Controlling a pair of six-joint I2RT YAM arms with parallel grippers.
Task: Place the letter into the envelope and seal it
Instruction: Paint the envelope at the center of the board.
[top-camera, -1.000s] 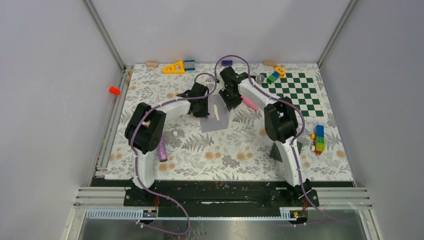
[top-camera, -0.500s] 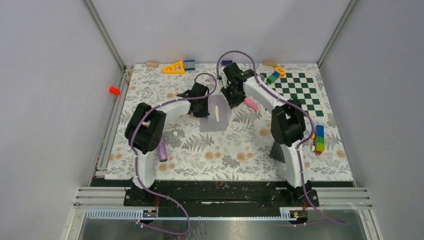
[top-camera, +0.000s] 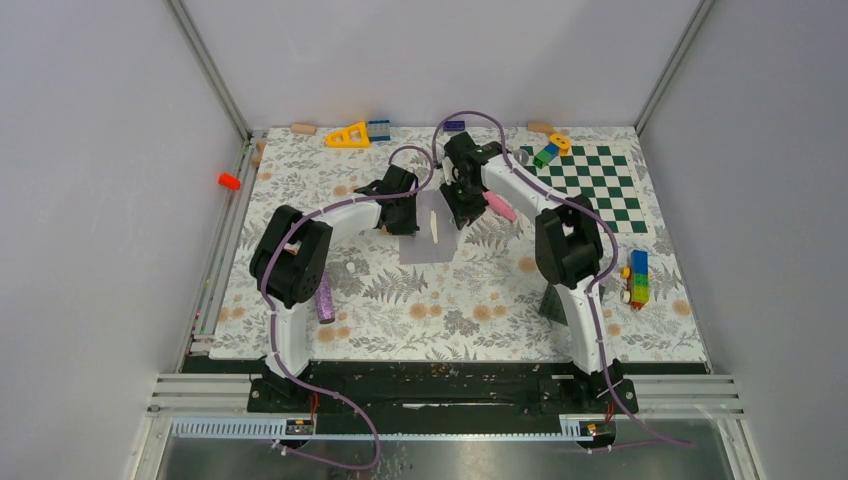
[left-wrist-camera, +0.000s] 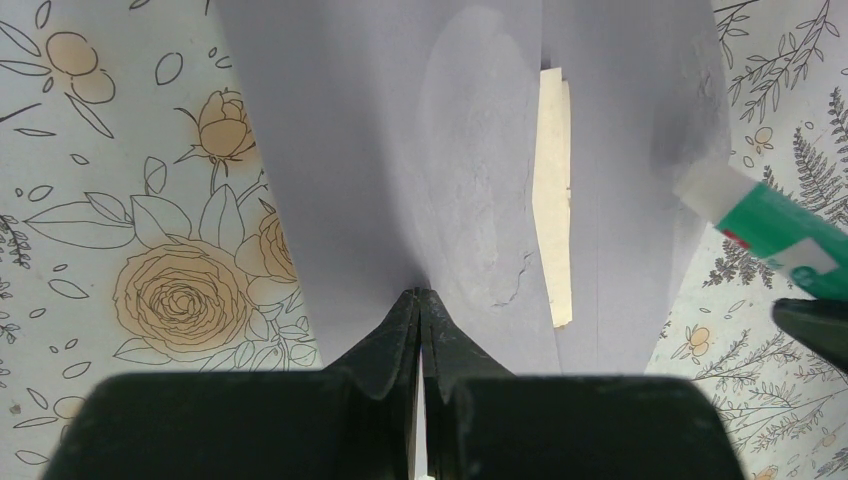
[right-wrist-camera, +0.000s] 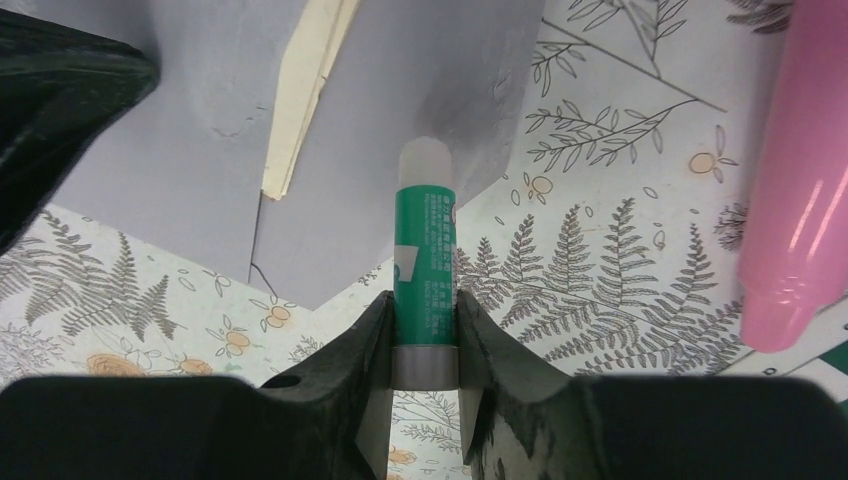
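Note:
The light grey envelope (top-camera: 428, 242) lies on the floral mat mid-table, seen up close as the envelope (left-wrist-camera: 380, 150) and, in the right wrist view, as the envelope (right-wrist-camera: 190, 150). A tan strip of the letter (left-wrist-camera: 553, 200) sticks out of its opening; the same letter (right-wrist-camera: 300, 90) edge shows to the right wrist, and from above as the letter (top-camera: 435, 226). My left gripper (left-wrist-camera: 418, 293) is shut, pressing on the envelope's left part, which lies flat under its tips. My right gripper (right-wrist-camera: 424, 300) is shut on a green glue stick (right-wrist-camera: 425, 240), whose white tip rests over the envelope's corner.
A pink cylinder (top-camera: 500, 207) lies just right of the right gripper (top-camera: 458, 208). A green-and-white checkerboard (top-camera: 590, 185) fills the back right. Stacked coloured bricks (top-camera: 637, 277), a purple cylinder (top-camera: 324, 298) and a yellow triangle (top-camera: 348, 134) lie around the mat.
The right arm's elbow has swung a little while its gripper stays over the envelope's far right corner with the glue stick. The left arm has not moved.

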